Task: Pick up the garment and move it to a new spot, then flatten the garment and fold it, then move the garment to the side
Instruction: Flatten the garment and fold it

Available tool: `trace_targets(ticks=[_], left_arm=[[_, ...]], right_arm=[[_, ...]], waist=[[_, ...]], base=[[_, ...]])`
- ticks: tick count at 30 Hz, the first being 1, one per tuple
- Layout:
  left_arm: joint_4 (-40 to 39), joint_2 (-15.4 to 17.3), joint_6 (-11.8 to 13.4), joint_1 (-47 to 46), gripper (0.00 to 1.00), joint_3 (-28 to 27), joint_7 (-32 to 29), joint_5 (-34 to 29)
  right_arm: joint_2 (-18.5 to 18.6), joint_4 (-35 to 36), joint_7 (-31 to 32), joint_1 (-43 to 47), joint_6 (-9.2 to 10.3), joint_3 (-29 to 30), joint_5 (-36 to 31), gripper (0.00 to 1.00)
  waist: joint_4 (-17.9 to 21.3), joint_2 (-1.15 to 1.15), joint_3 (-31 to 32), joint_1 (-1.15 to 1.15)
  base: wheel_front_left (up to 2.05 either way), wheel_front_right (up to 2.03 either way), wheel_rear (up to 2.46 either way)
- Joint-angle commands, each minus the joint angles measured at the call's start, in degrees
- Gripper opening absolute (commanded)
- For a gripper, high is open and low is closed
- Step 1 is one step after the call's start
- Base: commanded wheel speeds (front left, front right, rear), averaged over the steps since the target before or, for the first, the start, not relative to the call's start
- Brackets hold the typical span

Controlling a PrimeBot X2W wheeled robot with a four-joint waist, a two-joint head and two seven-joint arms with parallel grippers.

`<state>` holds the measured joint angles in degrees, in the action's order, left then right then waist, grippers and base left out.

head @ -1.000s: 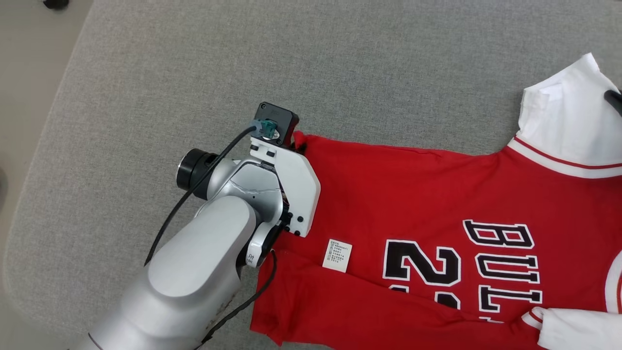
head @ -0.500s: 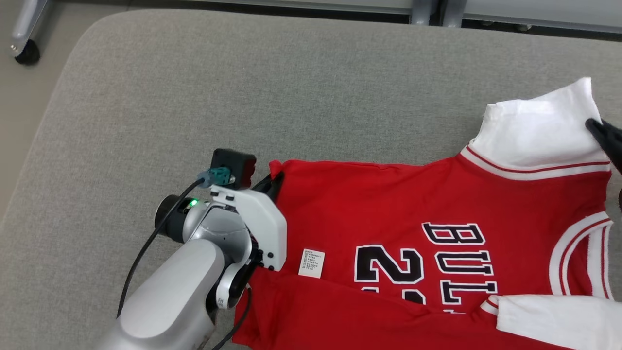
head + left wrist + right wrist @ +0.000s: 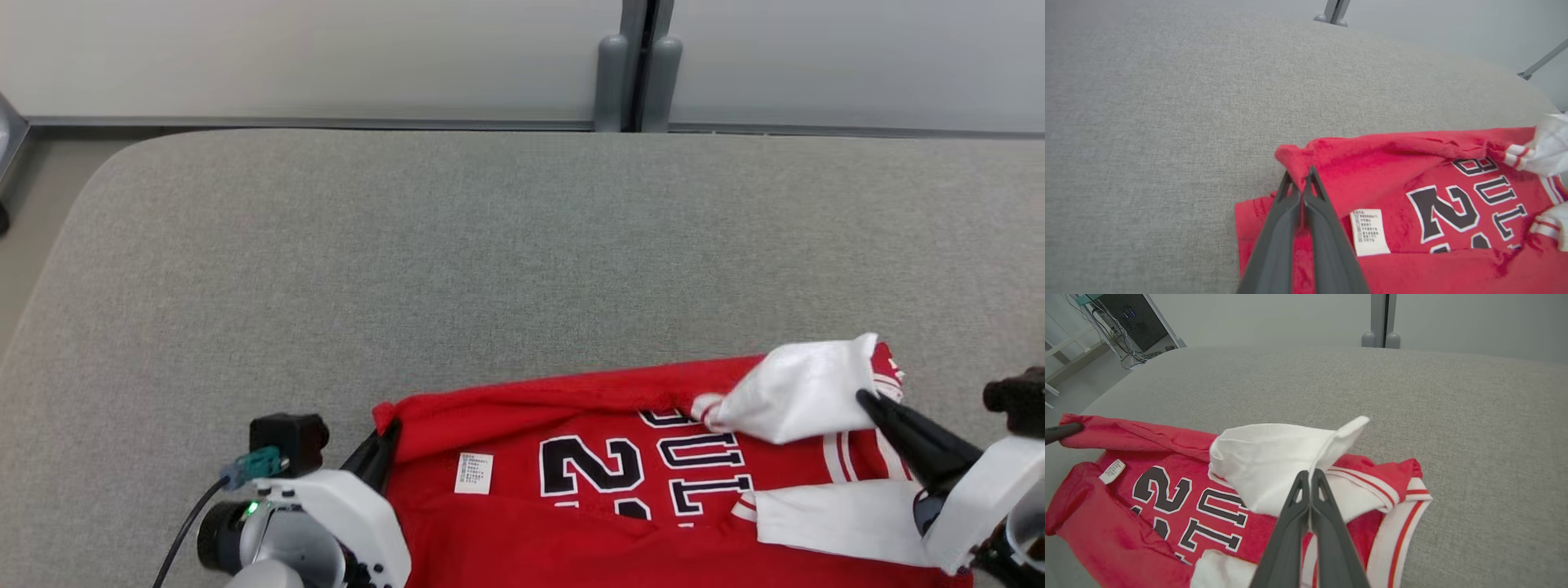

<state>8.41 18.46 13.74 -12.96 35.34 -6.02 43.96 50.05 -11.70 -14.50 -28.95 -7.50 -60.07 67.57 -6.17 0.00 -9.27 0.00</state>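
Grey fabric worktop [image 3: 490, 245], left gripper [image 3: 1299, 179] pinched closed on the hem corner of the red garment [image 3: 522, 412] lying along the near edge, white sleeve [image 3: 800, 388] raised over the lettering, clamped in the closed right gripper [image 3: 1309, 475]

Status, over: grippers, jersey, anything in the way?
Left gripper shut on jersey hem corner; right gripper shut on its white sleeve. Far edge raised off grey cushion. Nothing seen in the way.
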Motion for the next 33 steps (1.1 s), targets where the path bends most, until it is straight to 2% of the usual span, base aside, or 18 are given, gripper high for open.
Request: trace_targets(ticks=[1, 13, 14, 16, 17, 19, 22, 23, 25, 29, 33], left_arm=[[-0.18, 0.61, 0.07, 1.45, 0.00, -0.66, 0.80, 0.73], [-1.76, 1.47, -0.50, 12.52, 0.00, -3.44, 6.71, 4.80], [-1.50, 1.80, -0.41, 13.27, 0.05, -3.20, 6.81, 4.54], [-1.03, 1.64, -0.51, 14.57, 0.61, -2.48, 6.91, 4.57], [-0.67, 1.83, -0.82, 14.93, 1.00, -1.87, 7.09, 3.91], [0.35, 2.00, -0.80, 15.90, 1.00, -1.25, 7.91, 3.24], [2.06, 2.23, 0.85, 17.24, 1.00, -1.96, 11.52, 1.69], [2.52, 2.29, 2.95, 18.04, 1.00, -3.36, 15.58, -0.08], [2.11, 1.96, 5.12, 19.33, 1.00, -4.70, 18.65, -1.52], [-0.51, 0.25, 8.59, 20.88, 1.00, -6.62, 20.95, -5.82], [-2.68, -3.09, 9.76, 21.95, 1.00, -8.50, 21.24, -10.02]], right_arm=[[-0.57, -0.24, -0.43, 1.47, 0.01, 0.32, -0.80, 0.00], [-8.53, -3.53, 0.15, 11.74, 0.01, 3.39, -5.62, 0.00], [-8.94, -3.97, 0.41, 12.10, 0.01, 3.48, -6.46, 0.29], [-9.46, -5.93, 1.24, 12.55, 0.01, 4.01, -8.62, 1.00], [-9.93, -7.21, 1.78, 12.86, 0.01, 4.45, -9.53, 1.00], [-10.57, -9.27, 2.53, 13.28, 0.01, 5.64, -11.33, 1.00], [-10.58, -10.19, 3.93, 14.03, 0.01, 8.21, -12.27, 1.00], [-9.95, -10.19, 4.84, 14.44, 0.01, 10.93, -12.23, 1.00], [-9.74, -10.23, 6.10, 14.24, 0.01, 13.90, -12.67, 1.00], [-11.46, -10.78, 10.48, 12.82, 0.01, 18.28, -14.35, 1.00], [-14.74, -12.45, 14.23, 11.76, -0.01, 20.63, -15.89, 1.00]], waist=[[1.47, 0.00, 1.82, 0.00], [4.52, 0.00, 6.37, 0.00], [4.75, 0.00, 6.66, 0.00], [5.23, 0.00, 7.03, 0.00], [5.39, 0.00, 7.33, 0.00], [5.62, 0.00, 7.87, 0.00], [6.10, 0.00, 8.52, 0.00], [6.42, 0.00, 8.71, 0.00], [6.96, 0.00, 8.44, 0.00], [6.96, 0.00, 7.08, 0.00], [5.90, 0.00, 5.87, 0.00]], base=[[0.00, 0.00, 0.00], [0.00, 0.00, 0.00], [0.00, 0.00, 0.00], [0.00, 0.00, 0.00], [0.00, 0.00, 0.00], [0.00, 0.00, 0.00], [0.00, 0.00, 0.00], [0.00, 0.00, 0.00], [0.00, 0.00, 0.00], [0.00, 0.00, 0.00], [0.00, 0.00, 0.00]])
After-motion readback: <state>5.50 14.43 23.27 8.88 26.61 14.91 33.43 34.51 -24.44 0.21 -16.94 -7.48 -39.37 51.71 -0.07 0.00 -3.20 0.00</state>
